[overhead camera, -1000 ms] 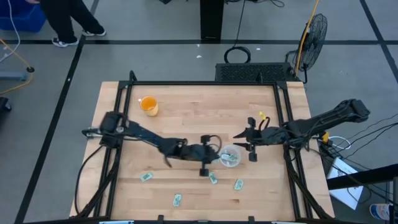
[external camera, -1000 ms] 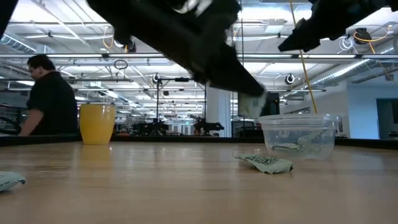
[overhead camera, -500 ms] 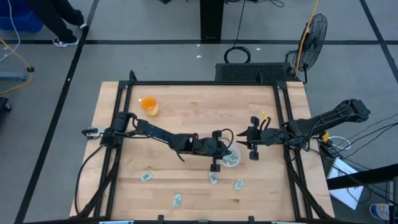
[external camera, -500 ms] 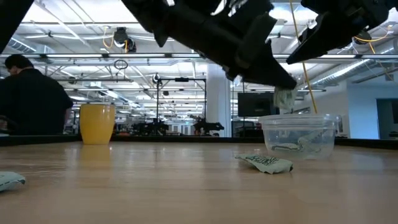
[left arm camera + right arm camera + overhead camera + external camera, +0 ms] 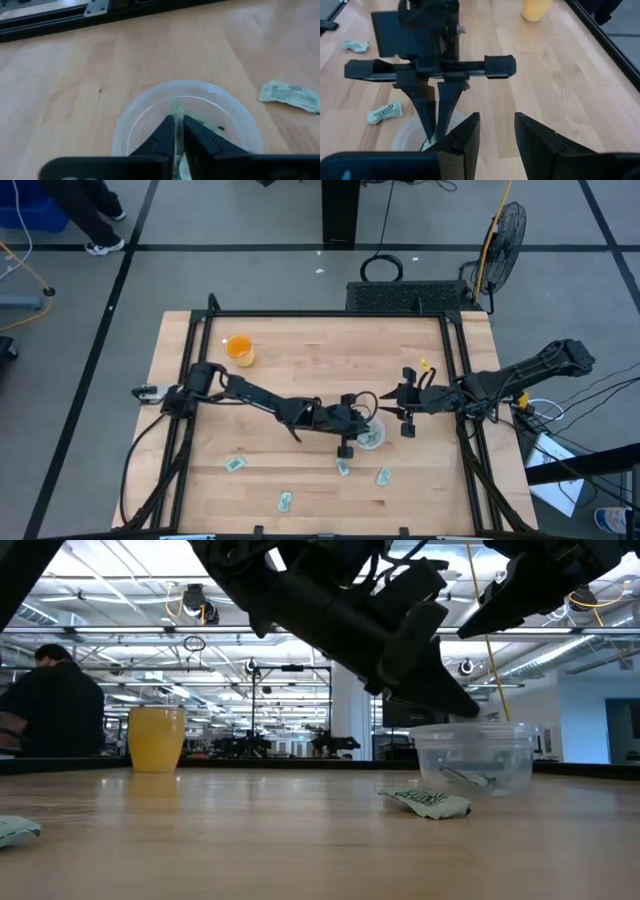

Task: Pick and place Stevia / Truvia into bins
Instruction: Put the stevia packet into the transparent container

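We had left gripper (image 5: 366,430) pinching a Stevia sachet (image 5: 176,131) inside clear cup (image 5: 372,436), right gripper (image 5: 404,411) parted, idle just beside.

Even, bright indoor light, mostly sharp w/ soft spots up close.
Low view: ceiling strip lights (image 5: 120,615) glare behind; arms go near-black silhouette vs. bright room; table (image 5: 250,840) foreground slightly soft. High view: flat overhead light, faint shadows, mild bending at edges. Wrist views: own fingers (image 5: 165,137) blurred, out of focus; wood evenly lit.
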Tool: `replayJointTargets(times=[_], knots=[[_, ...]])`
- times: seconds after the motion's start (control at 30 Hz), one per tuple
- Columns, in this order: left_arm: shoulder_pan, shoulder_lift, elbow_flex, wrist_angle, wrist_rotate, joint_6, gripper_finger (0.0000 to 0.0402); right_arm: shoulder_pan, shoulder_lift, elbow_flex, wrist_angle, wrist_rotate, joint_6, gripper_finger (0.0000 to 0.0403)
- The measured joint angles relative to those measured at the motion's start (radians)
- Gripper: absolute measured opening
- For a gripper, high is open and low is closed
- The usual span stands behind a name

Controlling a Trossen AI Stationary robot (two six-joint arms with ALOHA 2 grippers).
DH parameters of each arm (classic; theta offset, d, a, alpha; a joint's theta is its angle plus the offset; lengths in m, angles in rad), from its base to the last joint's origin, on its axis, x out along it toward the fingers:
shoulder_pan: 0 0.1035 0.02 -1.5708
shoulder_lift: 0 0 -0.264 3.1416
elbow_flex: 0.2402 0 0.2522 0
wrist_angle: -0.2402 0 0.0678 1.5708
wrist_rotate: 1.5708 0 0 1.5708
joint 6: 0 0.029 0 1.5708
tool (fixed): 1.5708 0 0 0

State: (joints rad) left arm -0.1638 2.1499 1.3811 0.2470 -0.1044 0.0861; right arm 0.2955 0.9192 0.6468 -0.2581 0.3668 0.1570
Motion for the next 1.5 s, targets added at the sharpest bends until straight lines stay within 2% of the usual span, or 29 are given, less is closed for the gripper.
replayJointTargets(times=[0.2, 0.37, 0.53, 0.73, 0.9, 1.0, 1.13, 1.3, 1.4, 1.5], knots=[[-0.001, -0.006, 0.000, -0.014, 0.000, 0.023, 0.0123, 0.000, 0.000, 0.000, -0.001, 0.000, 0.000, 0.0114], [-0.016, -0.104, 0.000, -0.142, -0.014, 0.112, 0.0171, 0.000, 0.000, 0.000, -0.001, -0.001, 0.029, 0.0114], [-0.037, -0.299, 0.000, -0.468, -0.030, 0.131, 0.0177, 0.001, 0.005, 0.000, 0.000, -0.005, 0.036, 0.0114], [-0.057, -0.559, 0.000, -0.784, -0.075, 0.094, 0.0156, 0.003, 0.070, 0.000, 0.043, -0.046, 0.041, 0.0114], [-0.072, -0.769, 0.001, -1.026, -0.161, -0.085, 0.0131, 0.042, 0.145, 0.002, 0.244, -0.109, -0.087, 0.0114], [-0.081, -0.859, 0.002, -1.174, -0.174, -0.236, 0.0117, 0.082, 0.188, 0.045, 0.297, -0.100, -0.138, 0.0114], [-0.113, -0.932, -0.025, -1.323, -0.178, -0.403, 0.0106, 0.144, 0.281, 0.134, 0.285, -0.026, -0.141, 0.0114], [-0.198, -0.963, -0.198, -1.334, -0.116, -0.610, 0.0103, 0.193, 0.426, 0.248, 0.283, -0.025, -0.187, 0.0114], [-0.271, -0.958, -0.346, -1.311, -0.020, -0.788, 0.0103, 0.206, 0.477, 0.301, 0.274, -0.024, -0.221, 0.0114], [-0.340, -0.940, -0.501, -1.202, 0.100, -0.918, 0.0104, 0.211, 0.491, 0.312, 0.274, -0.022, -0.249, 0.0114]])
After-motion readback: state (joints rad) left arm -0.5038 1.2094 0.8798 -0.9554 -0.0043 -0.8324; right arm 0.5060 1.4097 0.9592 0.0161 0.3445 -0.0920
